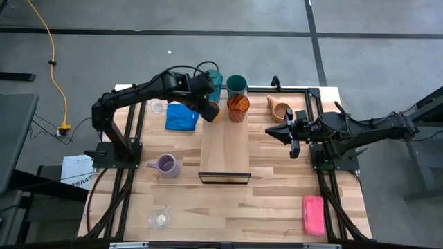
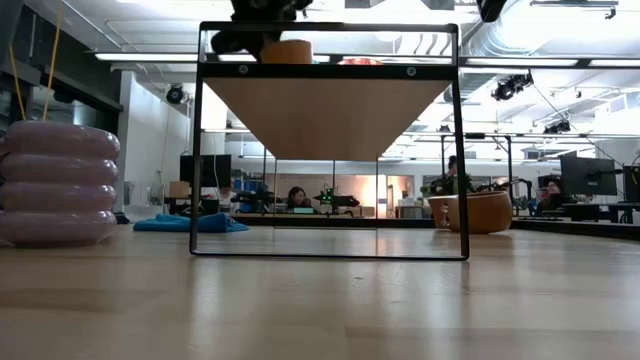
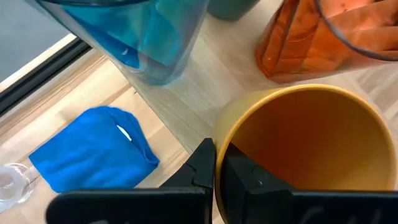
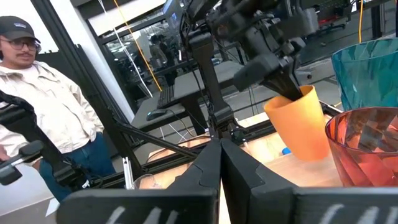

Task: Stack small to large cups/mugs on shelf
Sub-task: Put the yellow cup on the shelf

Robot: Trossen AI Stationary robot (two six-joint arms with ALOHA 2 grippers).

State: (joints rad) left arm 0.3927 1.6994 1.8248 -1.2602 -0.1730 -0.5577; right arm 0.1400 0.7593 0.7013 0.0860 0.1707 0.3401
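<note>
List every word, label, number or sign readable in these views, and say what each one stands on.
"SA4": partial dark print on the white sheet lying on the floor by the table's left edge; the rest of it is cut off by the frame.
The man's dark cap in the right wrist view carries a small emblem, too blurred to read.
Nothing readable on the cups, the shelf or either arm.

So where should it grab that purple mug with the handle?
By the rim, from straight above, one finger inside and one outside. The mug stands upright, mouth open, and its bulging ribbed wall looks awkward to clamp from the side. Grip opposite the handle. The left gripper pinches the yellow cup likewise.
</note>
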